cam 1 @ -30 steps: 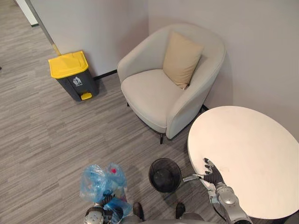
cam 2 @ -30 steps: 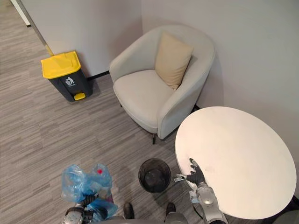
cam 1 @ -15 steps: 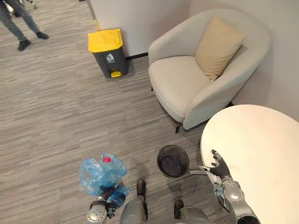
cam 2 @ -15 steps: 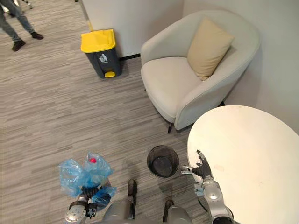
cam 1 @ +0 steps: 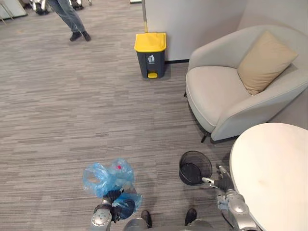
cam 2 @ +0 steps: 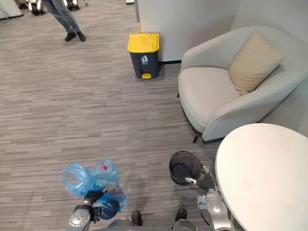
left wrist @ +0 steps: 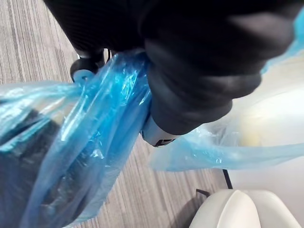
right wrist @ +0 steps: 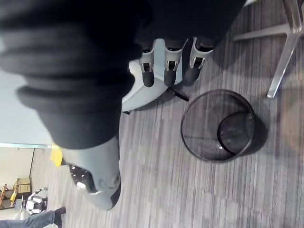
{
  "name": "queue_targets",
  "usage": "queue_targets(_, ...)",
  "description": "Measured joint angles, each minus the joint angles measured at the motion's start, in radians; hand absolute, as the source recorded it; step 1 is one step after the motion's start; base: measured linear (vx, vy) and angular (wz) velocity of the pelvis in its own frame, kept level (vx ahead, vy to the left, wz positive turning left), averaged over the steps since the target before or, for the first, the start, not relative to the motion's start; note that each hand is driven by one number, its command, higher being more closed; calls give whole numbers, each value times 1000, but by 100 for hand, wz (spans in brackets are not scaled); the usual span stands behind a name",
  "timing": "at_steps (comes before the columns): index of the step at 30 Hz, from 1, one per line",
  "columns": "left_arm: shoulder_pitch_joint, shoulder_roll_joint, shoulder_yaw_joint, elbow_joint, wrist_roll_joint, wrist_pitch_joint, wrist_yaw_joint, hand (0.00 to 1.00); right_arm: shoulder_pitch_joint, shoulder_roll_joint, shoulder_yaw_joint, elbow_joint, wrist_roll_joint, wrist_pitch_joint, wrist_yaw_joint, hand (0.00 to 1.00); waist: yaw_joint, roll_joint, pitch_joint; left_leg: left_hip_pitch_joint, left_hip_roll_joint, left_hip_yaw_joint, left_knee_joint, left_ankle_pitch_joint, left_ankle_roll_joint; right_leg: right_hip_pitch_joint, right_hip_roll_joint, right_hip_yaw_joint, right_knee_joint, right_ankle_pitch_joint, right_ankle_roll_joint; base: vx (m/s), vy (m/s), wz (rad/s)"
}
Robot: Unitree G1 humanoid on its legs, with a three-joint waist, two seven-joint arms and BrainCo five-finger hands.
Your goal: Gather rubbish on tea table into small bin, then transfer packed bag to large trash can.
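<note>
The left hand (cam 1: 111, 198) grips the blue bag (cam 1: 104, 176) by its neck above the floor (cam 1: 72, 120). The right hand (cam 1: 223, 183) hangs empty, fingers loosely straight, beside the mesh bin (cam 1: 195, 167). Eye views show the yellow-lidded can (cam 1: 150, 54) well away; the right wrist view looks into the bin.

Spotted a see-through blue bag (cam 1: 108, 180) with a red speck (cam 1: 118, 167) inside, a black mesh small bin (cam 1: 195, 167), a dark grey trash can (cam 1: 150, 60) with a yellow lid (cam 1: 150, 41), a cream armchair (cam 1: 216, 96) with a tan cushion (cam 1: 265, 62), a white tea table (cam 1: 274, 178) and grey streaked flooring (cam 1: 72, 110).
</note>
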Motion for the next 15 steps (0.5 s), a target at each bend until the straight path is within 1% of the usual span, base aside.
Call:
queue_targets(2, 2, 2, 0, 0, 2, 0, 0, 100, -1, 0, 0, 17, 0, 1, 3, 0, -1, 1, -3, 2, -9, -7, -24, 12, 3, -3, -3, -3, -9, 6, 1, -99, 52, 8)
queue_targets(5, 4, 3, 0, 10, 3, 0, 1, 100, 1, 0, 0, 25, -2, 6, 8, 0, 0, -14, -6, 1, -14, -18, -55, 28, 0, -3, 0, -7, -20, 11, 3, -84, 3, 4)
queue_targets(11, 6, 4, 1, 37, 11, 1, 0, 100, 5, 3, 1, 27, -4, 7, 8, 0, 0, -42, -15, -6, -20, -23, -58, 21, 0, -4, -1, -8, -30, 7, 7, 1, 8, 2)
queue_targets(13, 6, 4, 1, 37, 12, 1, 0, 100, 4, 3, 1, 27, -5, 8, 8, 0, 0, -43, -16, -20, -21, -24, -39, 9, 13, -13, -6, -9, -17, -7, 20, 50, 34, 10)
queue_targets(14, 6, 4, 1, 37, 17, 1, 0, 100, 4, 4, 1, 28, -6, 8, 8, 0, 0, -43, -16, -44, -20, -25, 4, -21, 19, -41, -23, -8, 45, -44, 28, 45, 38, 11)
queue_targets(15, 7, 4, 2, 37, 17, 1, 0, 100, 4, 4, 2, 29, -7, 8, 8, 0, 0, -44, -15, -51, -21, -25, 26, -34, 24, -54, -35, -7, 84, -66, 34, 78, 69, 14)
